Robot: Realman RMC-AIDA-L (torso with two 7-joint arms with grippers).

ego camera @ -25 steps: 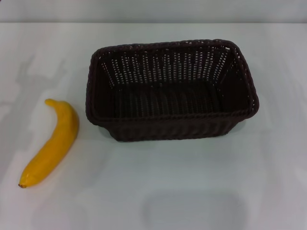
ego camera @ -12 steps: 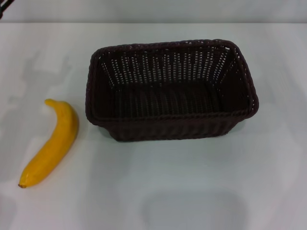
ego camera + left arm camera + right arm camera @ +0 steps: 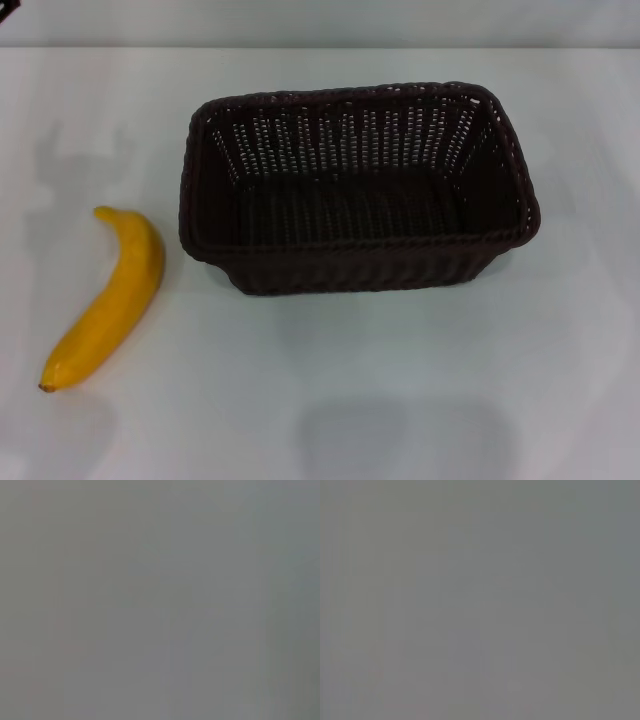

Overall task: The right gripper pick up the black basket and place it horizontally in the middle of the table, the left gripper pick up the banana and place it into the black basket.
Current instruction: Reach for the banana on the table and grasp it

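Observation:
The black basket [image 3: 357, 186] stands upright and empty on the white table [image 3: 400, 380]. It lies lengthwise across the middle of the head view. The yellow banana [image 3: 108, 298] lies flat on the table to the left of the basket, apart from it, with its dark tip toward the near left. Only a small black part of my left gripper [image 3: 8, 8] shows, at the far left corner and well away from the banana. My right gripper is out of view. Both wrist views show only plain grey.
Faint shadows lie on the table at the far left [image 3: 70, 160] and near the front edge [image 3: 400, 440]. A pale wall runs along the table's far edge [image 3: 320, 22].
A black part of my left gripper came into view at the far left corner, then drew back a little. The shadows on the table shifted. Basket and banana have not moved.

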